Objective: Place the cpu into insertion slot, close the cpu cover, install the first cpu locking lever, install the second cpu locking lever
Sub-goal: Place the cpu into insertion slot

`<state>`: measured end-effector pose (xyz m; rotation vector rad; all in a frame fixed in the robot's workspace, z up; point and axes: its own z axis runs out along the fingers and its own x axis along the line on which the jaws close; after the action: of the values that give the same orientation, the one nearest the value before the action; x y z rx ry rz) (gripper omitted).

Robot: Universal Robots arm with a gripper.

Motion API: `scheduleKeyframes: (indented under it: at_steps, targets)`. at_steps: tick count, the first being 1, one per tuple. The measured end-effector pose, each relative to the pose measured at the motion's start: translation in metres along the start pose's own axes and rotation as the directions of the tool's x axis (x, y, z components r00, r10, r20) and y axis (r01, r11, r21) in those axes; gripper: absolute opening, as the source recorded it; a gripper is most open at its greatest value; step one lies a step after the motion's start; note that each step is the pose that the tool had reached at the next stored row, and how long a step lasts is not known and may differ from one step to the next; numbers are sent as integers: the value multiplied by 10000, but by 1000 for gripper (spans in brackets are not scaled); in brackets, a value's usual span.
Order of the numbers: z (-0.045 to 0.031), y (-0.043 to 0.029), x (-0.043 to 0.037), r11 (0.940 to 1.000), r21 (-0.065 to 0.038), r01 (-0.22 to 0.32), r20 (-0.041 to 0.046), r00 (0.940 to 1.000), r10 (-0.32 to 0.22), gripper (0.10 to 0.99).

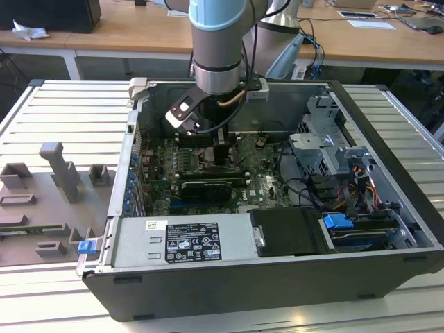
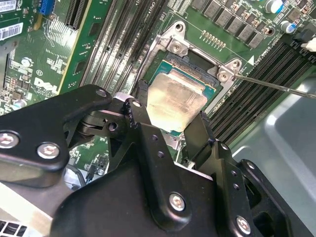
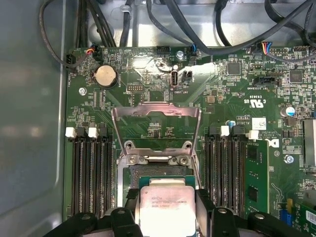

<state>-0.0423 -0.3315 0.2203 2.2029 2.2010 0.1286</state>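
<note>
The pincer (image 2: 169, 118) is clamping the cpu (image 3: 164, 210) by two opposite edges over the insertion slot (image 3: 160, 174), the cpu cover (image 3: 155, 111) standing open, so any tilt or offset is, I judge, risking a crooked seat and bent contacts.

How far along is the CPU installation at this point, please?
Nothing is finished yet. The gripper is shut on the cpu right at the insertion slot; whether it is seated is unclear. The cpu cover stands flipped open, so closing it and both locking levers remain; one lever juts free.
</note>
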Motion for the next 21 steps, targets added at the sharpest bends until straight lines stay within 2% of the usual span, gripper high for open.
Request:
scheduleKeyframes:
  at_steps: [6, 11, 16, 21]
  targets:
    - [8, -39, 30, 10000, -1, -4, -2, 10000, 4, 537]
    - [86, 0, 32, 9998, 1, -177, 13, 9998, 177, 537]
    - [150, -5, 37, 9998, 1, -177, 32, 9998, 177, 537]
    - [182, -7, 66, 9998, 5, -176, 37, 9998, 176, 537]
